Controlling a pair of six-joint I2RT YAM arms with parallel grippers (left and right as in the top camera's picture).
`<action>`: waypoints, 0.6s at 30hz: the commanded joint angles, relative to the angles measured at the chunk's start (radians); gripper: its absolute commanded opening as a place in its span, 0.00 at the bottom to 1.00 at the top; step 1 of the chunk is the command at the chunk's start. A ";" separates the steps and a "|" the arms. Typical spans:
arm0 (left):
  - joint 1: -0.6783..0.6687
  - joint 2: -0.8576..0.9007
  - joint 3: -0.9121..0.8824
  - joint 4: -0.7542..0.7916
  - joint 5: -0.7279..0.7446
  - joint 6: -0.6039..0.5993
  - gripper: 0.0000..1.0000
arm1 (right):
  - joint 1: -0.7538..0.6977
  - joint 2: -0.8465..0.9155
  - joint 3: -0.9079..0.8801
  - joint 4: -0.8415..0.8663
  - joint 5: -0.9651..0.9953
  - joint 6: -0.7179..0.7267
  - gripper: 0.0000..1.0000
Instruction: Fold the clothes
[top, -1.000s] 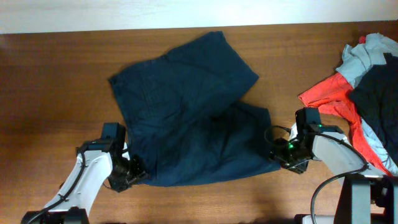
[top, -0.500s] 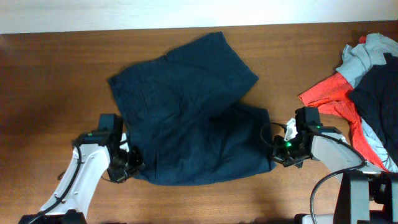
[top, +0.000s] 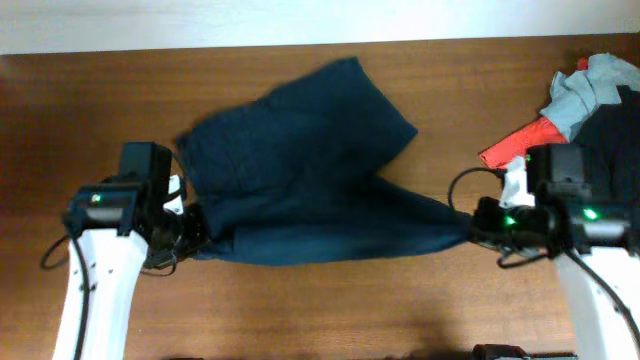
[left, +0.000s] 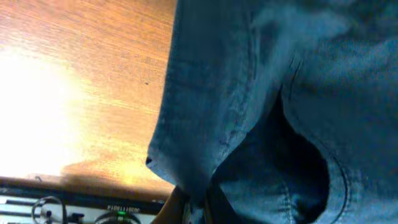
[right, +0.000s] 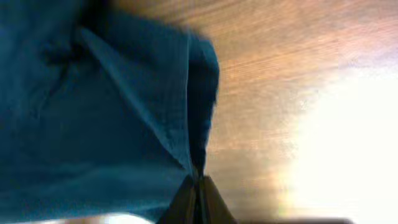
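Note:
The dark navy-blue shorts (top: 300, 170) lie spread over the middle of the brown table (top: 80, 110). Their near edge is lifted and pulled taut between my two grippers. My left gripper (top: 192, 232) is shut on the near left corner of the shorts (left: 249, 93); cloth runs down between its fingers (left: 180, 208). My right gripper (top: 468, 226) is shut on the near right corner, and the wrist view shows the shorts (right: 93, 106) pinched to a point between the dark fingertips (right: 186, 202).
A heap of other clothes, red (top: 530, 145), light grey (top: 590, 85) and dark (top: 610, 140), lies at the table's right edge, just behind my right arm. A pale wall strip (top: 200, 20) borders the far side of the table.
Both grippers closed on the near corners of the shorts and rose, pulling apart. The near edge is now stretched into a straight line and has moved away from the front edge.

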 joint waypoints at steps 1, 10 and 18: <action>0.000 -0.105 0.073 -0.056 -0.045 0.016 0.09 | -0.002 -0.073 0.103 -0.087 0.079 0.009 0.04; 0.000 -0.184 0.171 -0.003 -0.119 0.016 0.15 | -0.002 -0.085 0.224 -0.040 0.060 0.012 0.04; 0.000 0.006 0.170 0.098 -0.037 0.034 0.14 | -0.001 0.241 0.224 0.156 -0.101 0.007 0.04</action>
